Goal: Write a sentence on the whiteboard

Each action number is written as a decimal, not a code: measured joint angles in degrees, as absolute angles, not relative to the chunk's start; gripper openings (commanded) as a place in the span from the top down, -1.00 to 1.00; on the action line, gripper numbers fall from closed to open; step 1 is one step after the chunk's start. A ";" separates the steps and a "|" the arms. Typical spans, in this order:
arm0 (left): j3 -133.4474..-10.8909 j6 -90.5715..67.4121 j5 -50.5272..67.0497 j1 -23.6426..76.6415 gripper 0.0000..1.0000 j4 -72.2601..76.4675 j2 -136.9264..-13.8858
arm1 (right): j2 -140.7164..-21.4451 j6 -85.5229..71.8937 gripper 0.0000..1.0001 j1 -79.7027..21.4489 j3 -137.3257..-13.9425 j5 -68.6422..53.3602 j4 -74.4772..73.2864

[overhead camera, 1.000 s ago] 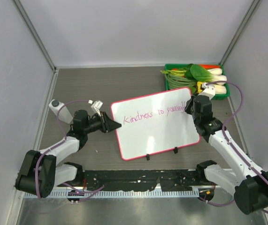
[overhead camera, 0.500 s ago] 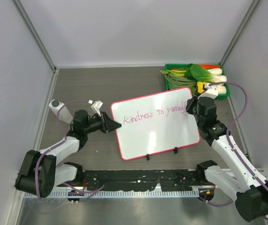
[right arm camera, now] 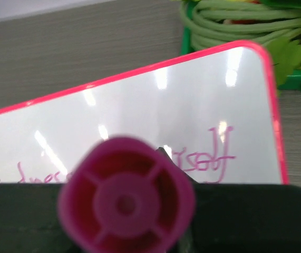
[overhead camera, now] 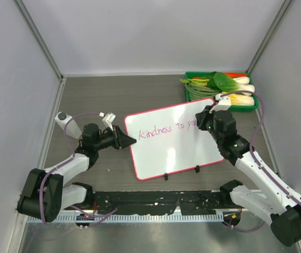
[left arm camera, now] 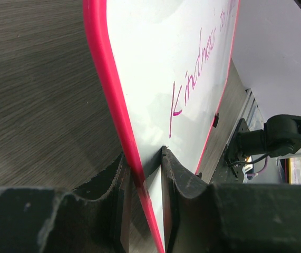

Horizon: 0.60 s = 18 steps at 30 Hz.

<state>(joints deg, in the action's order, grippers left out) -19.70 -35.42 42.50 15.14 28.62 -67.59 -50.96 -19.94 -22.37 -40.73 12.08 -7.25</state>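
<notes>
Left gripper (overhead camera: pixel 125 140) clamped on the left edge of the glossy white, pink-framed rectangular whiteboard (overhead camera: pixel 176 150), which rests on the grey worktop (overhead camera: pixel 103 100). Right gripper (overhead camera: pixel 205 120), closed around a pink plastic marker pen (right arm camera: pixel 126 203), stands over the end of the pink cursive sentence (overhead camera: pixel 163 130).

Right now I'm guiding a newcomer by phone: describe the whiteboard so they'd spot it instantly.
At the middle of the dark table sits the whiteboard, the left gripper clamping one edge. Unlike the green vegetable tray behind it, it is flat, glossy white, pink-framed, bearing pink handwriting.
</notes>
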 measured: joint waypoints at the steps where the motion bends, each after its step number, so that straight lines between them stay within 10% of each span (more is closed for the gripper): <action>1: -19.70 -35.42 42.52 15.14 1.00 28.62 -67.59 | -51.29 -19.81 0.97 -24.62 -40.75 12.56 -7.05; 18: -19.70 -35.29 42.50 15.16 1.00 28.14 -67.16 | -62.35 -18.37 0.98 -57.30 -38.65 21.34 8.88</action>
<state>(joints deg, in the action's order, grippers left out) -19.70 -35.29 42.50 15.16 28.14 -67.16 -62.35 -18.37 -57.30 -38.65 21.34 8.88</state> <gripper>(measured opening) 0.271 0.204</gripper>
